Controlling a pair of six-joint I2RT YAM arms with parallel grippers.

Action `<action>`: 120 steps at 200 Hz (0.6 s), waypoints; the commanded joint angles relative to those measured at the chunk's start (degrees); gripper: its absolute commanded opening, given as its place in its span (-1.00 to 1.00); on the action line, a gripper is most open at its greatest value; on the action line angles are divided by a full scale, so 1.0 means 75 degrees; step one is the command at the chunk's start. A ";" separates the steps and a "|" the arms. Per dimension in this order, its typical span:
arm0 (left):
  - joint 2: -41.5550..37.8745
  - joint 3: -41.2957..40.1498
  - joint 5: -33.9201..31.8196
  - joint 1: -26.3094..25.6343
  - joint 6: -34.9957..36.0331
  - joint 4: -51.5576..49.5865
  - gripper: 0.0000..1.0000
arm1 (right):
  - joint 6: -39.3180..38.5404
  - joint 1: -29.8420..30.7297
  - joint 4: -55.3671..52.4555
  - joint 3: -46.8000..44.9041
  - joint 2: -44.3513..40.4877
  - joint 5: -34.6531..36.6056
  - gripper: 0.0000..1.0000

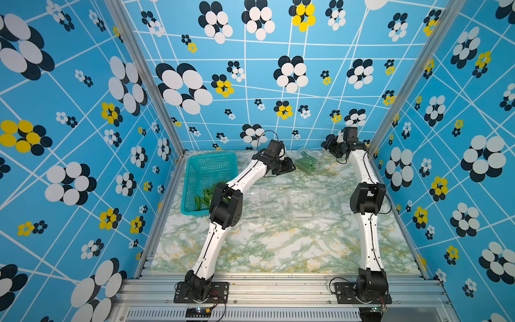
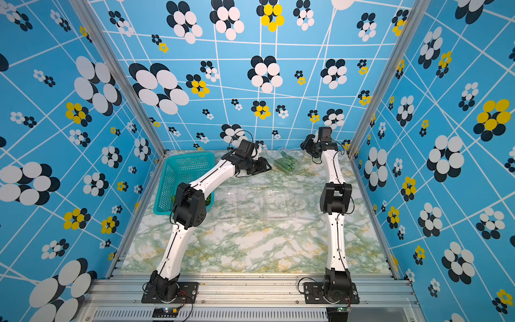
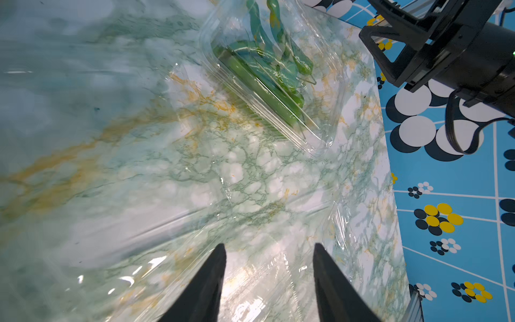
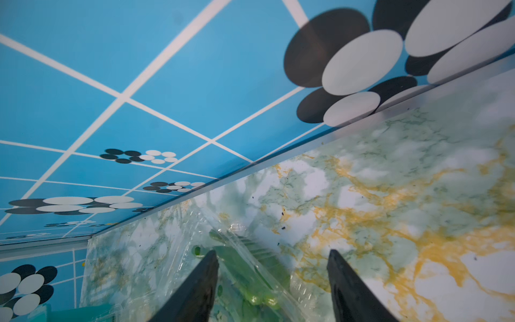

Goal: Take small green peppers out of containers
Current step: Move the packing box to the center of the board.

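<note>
Two grippers gape empty: left gripper (image 3: 269,245) over clear plastic (image 3: 167,251), right gripper (image 4: 273,251) above a clamshell container (image 3: 312,142) of small green peppers (image 3: 250,72) at the green-marbled tabletop's (image 1: 278,245) far edge, beside blue flower-patterned walls (image 1: 250,83).

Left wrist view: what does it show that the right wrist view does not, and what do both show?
Only the left wrist view: the right arm and the left gripper, open. Only the right wrist view: a corner of the teal basket and the right gripper, open. Both: the clear container with peppers, the marble table and the blue wall.
</note>
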 commanded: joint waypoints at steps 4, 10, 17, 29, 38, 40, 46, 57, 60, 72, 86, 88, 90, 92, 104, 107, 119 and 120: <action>0.0394 0.0282 0.0204 -0.0027 -0.0524 0.0279 0.05 | 0.0250 0.0034 0.0536 0.0077 0.0159 -0.0554 0.33; 0.0466 0.0282 0.0231 -0.0021 -0.0592 0.0420 0.05 | 0.0299 0.0029 0.0590 0.0078 0.0198 -0.0650 0.33; 0.0538 0.0297 0.0233 -0.0011 -0.0677 0.0558 0.05 | 0.0352 0.0029 0.0645 0.0083 0.0252 -0.0756 0.33; 0.0684 0.0355 0.0250 0.0005 -0.0808 0.0764 0.05 | 0.0377 0.0022 0.0688 0.0078 0.0321 -0.0866 0.33; 0.0822 0.0487 0.0266 0.0006 -0.0883 0.0772 0.05 | 0.0364 0.0029 0.0690 0.0077 0.0374 -0.0911 0.34; 0.0853 0.0512 0.0266 0.0006 -0.0899 0.0770 0.05 | 0.0348 0.0029 0.0693 0.0077 0.0380 -0.0922 0.34; 0.0920 0.0572 0.0276 0.0003 -0.0945 0.0796 0.05 | 0.0328 0.0032 0.0694 0.0077 0.0407 -0.0965 0.34; 0.0983 0.0525 0.0309 0.0012 -0.1120 0.1045 0.05 | 0.0293 0.0029 0.0680 0.0077 0.0462 -0.1045 0.34; 0.1014 0.0518 0.0332 0.0017 -0.1180 0.1135 0.05 | 0.0293 0.0029 0.0677 0.0077 0.0466 -0.1073 0.34; 0.1122 0.0570 0.0444 0.0018 -0.1415 0.1436 0.05 | 0.0270 0.0037 0.0647 0.0077 0.0529 -0.1224 0.34; 0.1288 0.0744 0.0456 -0.0005 -0.1574 0.1617 0.05 | 0.0211 0.0060 0.0557 0.0049 0.0551 -0.1358 0.34; 0.1310 0.0779 0.0452 -0.0014 -0.1585 0.1614 0.05 | 0.0198 0.0063 0.0549 0.0038 0.0553 -0.1381 0.34; 0.1336 0.0802 0.0454 -0.0016 -0.1593 0.1613 0.05 | 0.0174 0.0072 0.0550 0.0032 0.0559 -0.1401 0.34; 0.1362 0.0846 0.0445 -0.0017 -0.1604 0.1619 0.05 | 0.0163 0.0069 0.0535 0.0025 0.0558 -0.1424 0.34; 0.1523 0.1036 0.0387 -0.0038 -0.1677 0.1634 0.05 | 0.0094 0.0104 0.0516 -0.0045 0.0561 -0.1556 0.34; 0.1568 0.1097 0.0376 -0.0037 -0.1709 0.1639 0.05 | 0.0082 0.0120 0.0510 -0.0045 0.0561 -0.1591 0.34; 0.1778 0.1349 0.0387 -0.0037 -0.1798 0.1607 0.05 | 0.0003 0.0154 0.0449 -0.0074 0.0560 -0.1708 0.34; 0.1797 0.1378 0.0385 -0.0039 -0.1804 0.1598 0.05 | -0.0005 0.0156 0.0441 -0.0074 0.0559 -0.1714 0.34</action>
